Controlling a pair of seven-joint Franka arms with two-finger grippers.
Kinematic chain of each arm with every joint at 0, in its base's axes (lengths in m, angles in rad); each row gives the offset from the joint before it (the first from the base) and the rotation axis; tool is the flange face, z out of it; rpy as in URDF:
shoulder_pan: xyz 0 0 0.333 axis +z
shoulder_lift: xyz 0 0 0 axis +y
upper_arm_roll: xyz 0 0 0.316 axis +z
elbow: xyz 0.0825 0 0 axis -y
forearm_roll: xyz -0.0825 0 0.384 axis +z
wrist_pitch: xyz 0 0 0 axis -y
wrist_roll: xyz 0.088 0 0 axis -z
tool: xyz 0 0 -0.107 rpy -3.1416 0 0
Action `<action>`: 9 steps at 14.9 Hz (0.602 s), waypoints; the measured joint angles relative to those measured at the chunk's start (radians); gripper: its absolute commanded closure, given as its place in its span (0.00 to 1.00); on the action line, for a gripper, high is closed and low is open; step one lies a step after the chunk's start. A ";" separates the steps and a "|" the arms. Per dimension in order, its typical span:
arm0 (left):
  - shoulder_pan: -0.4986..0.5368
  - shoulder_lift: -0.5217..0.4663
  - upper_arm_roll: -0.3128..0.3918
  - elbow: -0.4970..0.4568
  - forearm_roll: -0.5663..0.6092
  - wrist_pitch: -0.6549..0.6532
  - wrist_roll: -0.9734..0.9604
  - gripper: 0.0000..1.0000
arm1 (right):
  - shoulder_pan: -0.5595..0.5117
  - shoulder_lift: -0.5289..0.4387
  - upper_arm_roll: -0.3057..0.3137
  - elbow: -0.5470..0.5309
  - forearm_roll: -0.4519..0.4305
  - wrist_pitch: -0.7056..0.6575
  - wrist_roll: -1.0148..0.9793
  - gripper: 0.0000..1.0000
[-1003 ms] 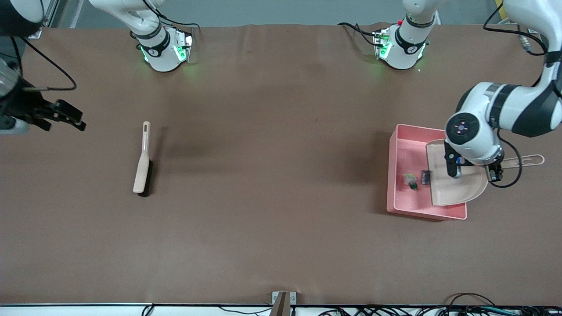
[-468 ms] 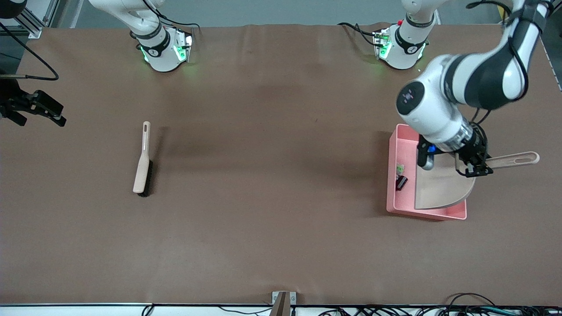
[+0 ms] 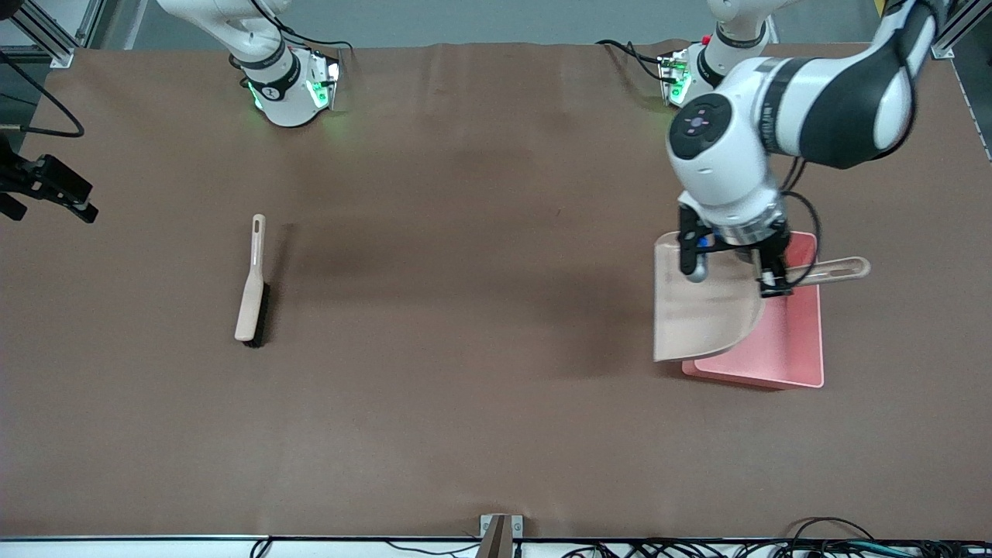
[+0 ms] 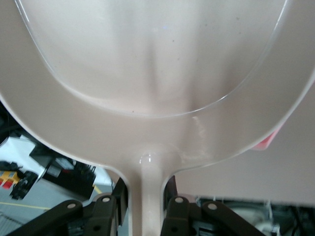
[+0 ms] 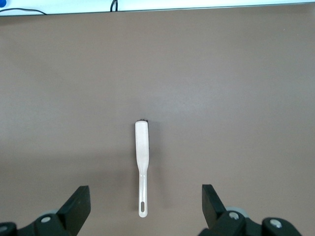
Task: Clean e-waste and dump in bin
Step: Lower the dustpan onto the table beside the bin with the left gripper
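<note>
My left gripper [image 3: 775, 277] is shut on the handle of the beige dustpan [image 3: 701, 302] and holds it in the air over the pink bin [image 3: 787, 341]. The pan covers the part of the bin toward the right arm's end. The e-waste is hidden under the pan. In the left wrist view the empty dustpan [image 4: 157, 73] fills the picture, with my left gripper [image 4: 150, 206] clamped on both sides of its handle. My right gripper [image 3: 74, 203] is open and empty, up in the air at the right arm's end of the table.
The beige brush [image 3: 252, 287] with dark bristles lies on the brown table toward the right arm's end. It also shows in the right wrist view [image 5: 142, 157], between the open fingers of my right gripper [image 5: 145, 204].
My left arm has swung the dustpan across the bin toward the table's middle, now hiding the two parts that lay in the bin. My right gripper has risen higher.
</note>
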 measured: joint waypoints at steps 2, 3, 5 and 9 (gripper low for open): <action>-0.078 0.077 0.001 0.004 -0.003 0.014 -0.157 0.98 | -0.001 0.001 0.000 0.005 0.000 -0.001 0.000 0.00; -0.109 0.123 0.001 0.011 -0.003 0.028 -0.222 0.98 | -0.001 0.002 0.000 0.006 0.000 -0.001 0.000 0.00; -0.145 0.215 0.003 0.034 -0.002 0.046 -0.313 0.98 | -0.002 0.003 0.000 0.006 0.000 -0.004 0.000 0.00; -0.188 0.381 0.015 0.058 0.019 0.120 -0.342 0.98 | -0.003 0.018 0.000 0.007 0.000 -0.006 0.000 0.00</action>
